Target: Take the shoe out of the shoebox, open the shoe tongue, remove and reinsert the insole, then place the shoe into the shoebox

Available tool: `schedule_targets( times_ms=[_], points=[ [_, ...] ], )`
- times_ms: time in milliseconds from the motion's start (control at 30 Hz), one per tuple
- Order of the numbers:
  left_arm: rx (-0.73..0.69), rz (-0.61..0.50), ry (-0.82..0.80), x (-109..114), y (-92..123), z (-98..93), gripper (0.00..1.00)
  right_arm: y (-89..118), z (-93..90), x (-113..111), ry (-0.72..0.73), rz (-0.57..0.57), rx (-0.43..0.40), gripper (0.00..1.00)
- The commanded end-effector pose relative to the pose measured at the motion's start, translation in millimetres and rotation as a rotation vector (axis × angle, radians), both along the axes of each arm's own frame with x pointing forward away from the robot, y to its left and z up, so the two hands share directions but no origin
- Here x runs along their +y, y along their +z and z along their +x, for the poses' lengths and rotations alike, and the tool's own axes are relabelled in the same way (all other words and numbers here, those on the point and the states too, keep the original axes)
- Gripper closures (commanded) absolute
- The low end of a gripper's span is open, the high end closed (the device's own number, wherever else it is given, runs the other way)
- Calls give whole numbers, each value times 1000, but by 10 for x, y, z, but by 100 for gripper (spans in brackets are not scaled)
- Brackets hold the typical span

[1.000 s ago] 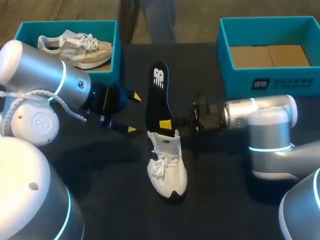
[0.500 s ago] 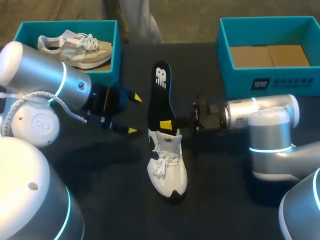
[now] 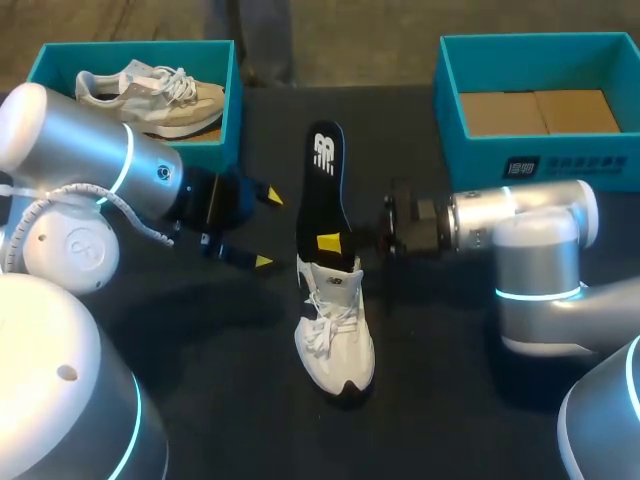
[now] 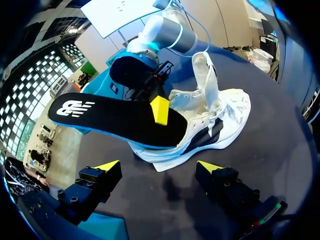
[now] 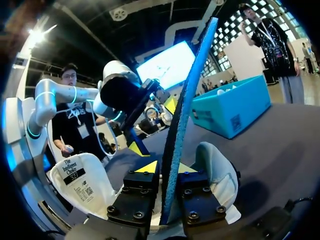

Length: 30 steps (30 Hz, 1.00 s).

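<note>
Clamping the black insole [image 3: 322, 190], my right end effector [image 3: 330, 243] is holding it at the opening of the white shoe [image 3: 335, 335]; my left end effector [image 3: 268, 228] is hovering just beside, fingers apart.

This looks to me like a robot lab's test bench: my left arm [image 3: 90, 150] and right arm [image 3: 530, 235] flank one black table [image 3: 450, 400], where a teal left shoebox [image 3: 231, 100], a matching right shoebox [image 3: 480, 170], a single shoe [image 3: 335, 340] and its insole [image 3: 322, 190] are laid out.
</note>
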<state>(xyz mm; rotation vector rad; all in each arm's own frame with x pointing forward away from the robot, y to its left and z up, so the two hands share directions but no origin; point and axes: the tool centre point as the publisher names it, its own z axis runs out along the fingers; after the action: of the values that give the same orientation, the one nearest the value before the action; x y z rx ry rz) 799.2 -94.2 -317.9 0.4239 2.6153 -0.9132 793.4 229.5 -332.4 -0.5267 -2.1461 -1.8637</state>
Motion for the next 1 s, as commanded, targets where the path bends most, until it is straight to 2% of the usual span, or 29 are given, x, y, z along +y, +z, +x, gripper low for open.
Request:
schedule_targets(
  times_ms=[33, 133, 200, 233, 500, 1000],
  points=[
    [-3, 6, 1, -36, -9, -25, 0, 69, 37, -4, 5, -12, -1, 81],
    [-12, 11, 8, -61, -19, -28, 0, 76, 71, 1, 15, -10, -1, 83],
    [-16, 10, 13, -87, -13, -22, 0, 65, 85, 10, 21, -10, 4, 91],
    [-19, 10, 15, -96, -6, -19, 0, 54, 90, 13, 24, -10, 8, 100],
    [-26, 19, 20, -116, 26, 18, 0, -52, 78, 20, 39, -9, 42, 100],
    [-27, 29, 19, -79, 24, 12, 0, -195, -136, 65, 40, -10, 110, 100]
  ],
)
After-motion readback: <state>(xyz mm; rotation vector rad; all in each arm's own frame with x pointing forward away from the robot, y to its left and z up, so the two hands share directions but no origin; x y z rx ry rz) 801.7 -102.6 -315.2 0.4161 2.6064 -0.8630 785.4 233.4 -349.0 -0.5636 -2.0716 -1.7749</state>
